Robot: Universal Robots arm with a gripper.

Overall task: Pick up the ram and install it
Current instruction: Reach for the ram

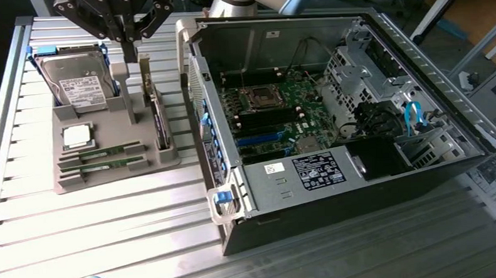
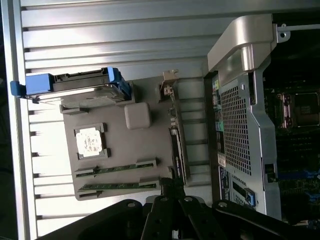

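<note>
Table: ribbed silver metal table (image 1: 109, 233) that carries everything else.
Computer case: open black and silver tower computer case (image 1: 277, 238), lying on its side at the exterior view's right, with the green motherboard (image 1: 288, 106) exposed inside.
Tray: grey plastic parts tray (image 1: 74, 178) on the table, just beside the case on the exterior view's left.
Hard drive: silver hard drive with a white label and blue side rails (image 1: 74, 80), propped in the tray's far end.
Card: dark expansion card (image 1: 157, 118), standing on edge in a slot along the tray side nearest the case.
Gripper: black gripper (image 1: 131, 55) above the tray's far end, between the hard drive and the card. Its fingers are pressed together and grasp nothing. How high it hangs over the tray is hard to judge, perhaps just above a grey post.
Processor: square silver processor chip (image 1: 78, 137), flat in a recess just behind the memory slots.
Ram: long thin green circuit-board ram stick (image 1: 102, 152), seated in a slot at the tray's near end and apart from the gripper. Its long axis runs across the tray, with one end pointing toward the case and the other toward the exterior view's left.
Second stick: matching green second stick (image 1: 105, 165), parallel and just beside the first.
</note>
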